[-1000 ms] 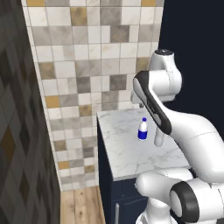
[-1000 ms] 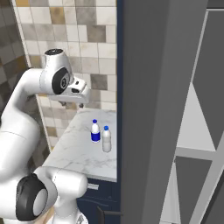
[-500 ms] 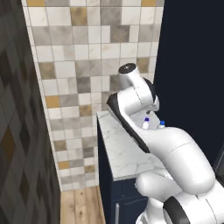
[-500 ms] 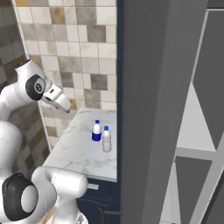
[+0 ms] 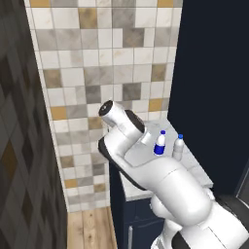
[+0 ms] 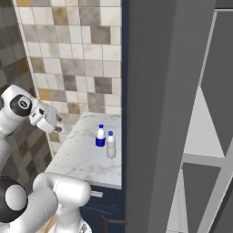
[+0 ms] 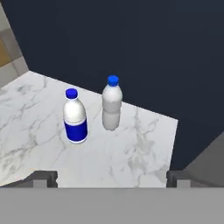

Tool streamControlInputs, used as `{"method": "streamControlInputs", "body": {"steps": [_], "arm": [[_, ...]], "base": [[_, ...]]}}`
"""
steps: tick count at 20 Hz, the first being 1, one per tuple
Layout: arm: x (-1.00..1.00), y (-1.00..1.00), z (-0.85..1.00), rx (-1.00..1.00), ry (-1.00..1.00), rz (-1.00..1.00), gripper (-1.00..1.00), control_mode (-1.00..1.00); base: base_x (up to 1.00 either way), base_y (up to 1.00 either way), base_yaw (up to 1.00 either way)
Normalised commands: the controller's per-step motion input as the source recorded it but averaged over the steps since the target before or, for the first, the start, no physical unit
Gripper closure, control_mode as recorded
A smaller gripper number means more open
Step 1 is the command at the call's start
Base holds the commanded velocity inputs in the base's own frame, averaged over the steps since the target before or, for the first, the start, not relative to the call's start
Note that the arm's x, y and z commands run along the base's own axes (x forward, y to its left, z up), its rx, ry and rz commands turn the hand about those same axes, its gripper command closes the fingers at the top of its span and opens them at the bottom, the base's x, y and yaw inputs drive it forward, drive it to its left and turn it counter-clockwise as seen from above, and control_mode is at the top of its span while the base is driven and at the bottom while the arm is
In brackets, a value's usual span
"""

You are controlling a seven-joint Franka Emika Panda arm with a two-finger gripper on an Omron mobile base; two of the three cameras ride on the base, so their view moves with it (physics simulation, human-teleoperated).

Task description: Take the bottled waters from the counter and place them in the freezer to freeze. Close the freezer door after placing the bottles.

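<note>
1. Two bottles stand upright, close together on the marble counter (image 7: 144, 140): blue-labelled bottle (image 7: 75, 117) left, plain whitish bottle (image 7: 111, 103) right.
2. Gripper (image 7: 111, 177) hangs spread wide, empty.
3. First pickup is still to come; next, descend and straddle one.

A tiled wall (image 5: 102, 63) of white, grey, beige and tan squares fills the frame from 10 to 1 o'clock in the left base view. A darker patterned wall (image 5: 19, 146) runs down the 9 o'clock side, with a strip of light wooden floor (image 5: 92, 228) at 6 o'clock.
</note>
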Motion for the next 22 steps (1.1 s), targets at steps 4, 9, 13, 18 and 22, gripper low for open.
{"method": "streamControlInputs", "body": {"steps": [4, 9, 13, 18, 22], "arm": [[0.03, 0.02, -0.35, -0.09, -0.55, -0.26, -1.00, -1.00], [0.01, -0.02, -0.45, -0.22, -0.32, -0.23, -1.00, -1.00], [0.04, -0.43, -0.27, -0.07, -0.02, -0.27, -1.00, -1.00], [0.09, -0.32, -0.03, 0.00, 0.01, -0.14, -1.00, -1.00], [0.26, -0.14, 0.00, 0.00, 0.01, 0.00, -1.00, -1.00]], "base": [[0.00, 0.00, 0.00], [0.00, 0.00, 0.00], [0.00, 0.00, 0.00], [0.00, 0.00, 0.00], [0.00, 0.00, 0.00]]}}
